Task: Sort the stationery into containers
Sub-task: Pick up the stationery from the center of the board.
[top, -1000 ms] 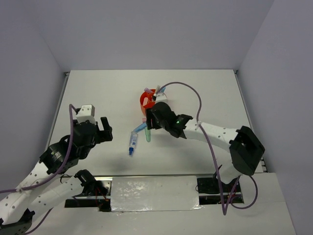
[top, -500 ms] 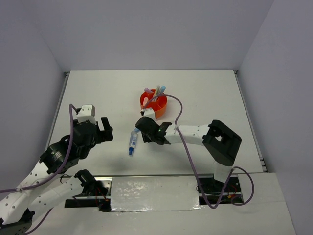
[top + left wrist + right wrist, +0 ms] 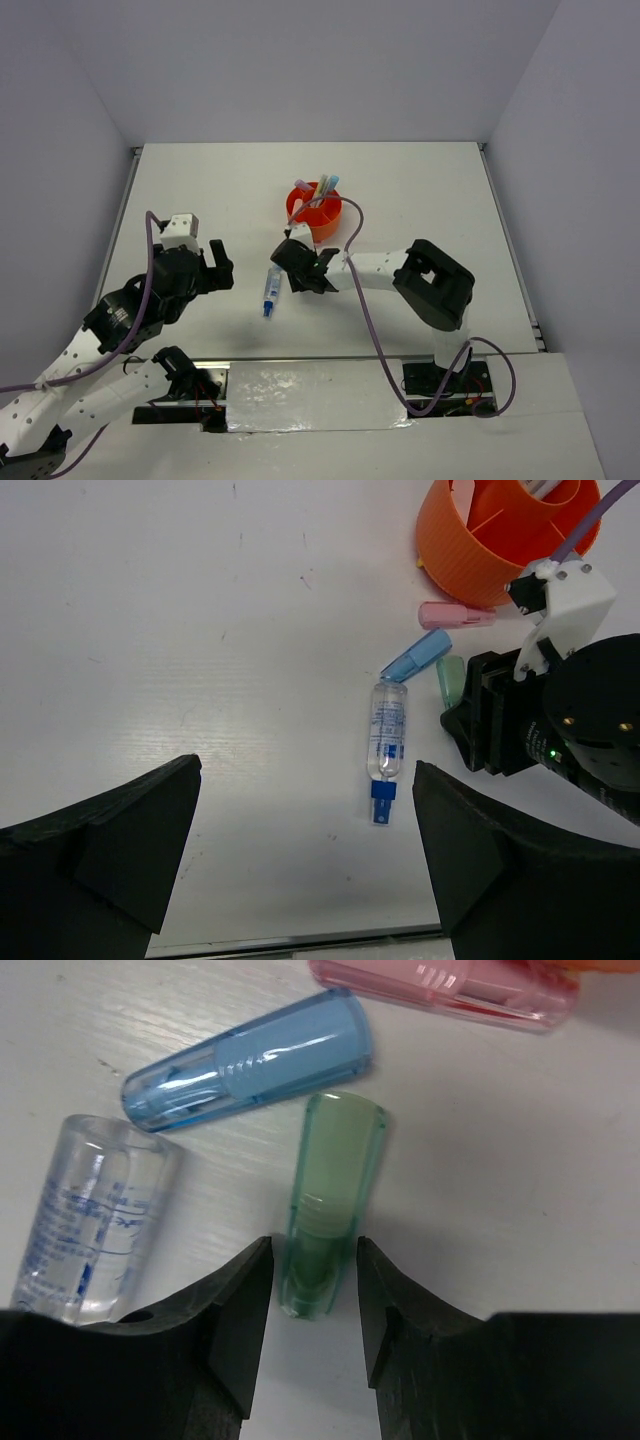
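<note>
The right gripper (image 3: 313, 1260) is closing on the green highlighter (image 3: 335, 1160), lying mid-tabletop (image 3: 200, 190) beside the orange organizer (image 3: 326, 228). Next, I think, it must lift it and drop it in. The left gripper (image 3: 305, 770) hangs wide open.

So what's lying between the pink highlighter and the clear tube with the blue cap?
The blue highlighter lies slanted on the table between the pink highlighter and the tube. The left wrist view shows it plainly.

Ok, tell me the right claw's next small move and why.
Probably finish closing. The right claw is still closing on the green highlighter, which lies flat on the table close to the blue one; the organizer comes after.
</note>
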